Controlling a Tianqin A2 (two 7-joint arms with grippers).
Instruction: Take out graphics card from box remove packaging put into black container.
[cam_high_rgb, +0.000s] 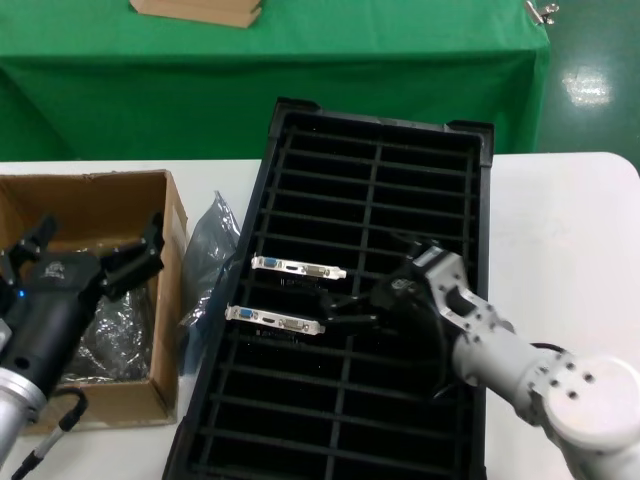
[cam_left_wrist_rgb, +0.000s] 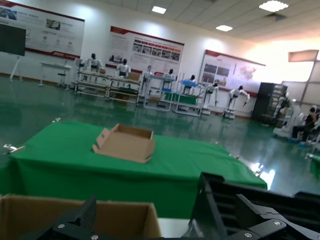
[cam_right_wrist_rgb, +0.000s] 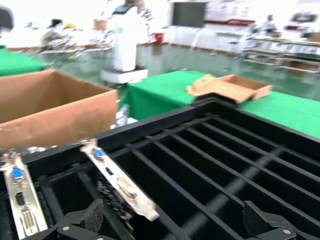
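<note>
While two slim dark cards with silver brackets (cam_high_rgb: 298, 267) stand slotted in the large black plastic tray (cam_high_rgb: 470, 180), the right gripper (cam_high_rgb: 345, 312) hovers wide-fingered beside them; the left gripper (cam_high_rgb: 85, 245) hangs spread over the brown cardboard box (cam_high_rgb: 172, 215) holding crinkly grey bags (cam_high_rgb: 110, 325).

Two bracketed cards (cam_right_wrist_rgb: 120, 182) (cam_right_wrist_rgb: 21, 200) stand slotted in the black container (cam_right_wrist_rgb: 210, 165), the box (cam_right_wrist_rgb: 55, 112) beside it

Bright overhead lighting; floor glare; right wrist view motion-blurred.
</note>
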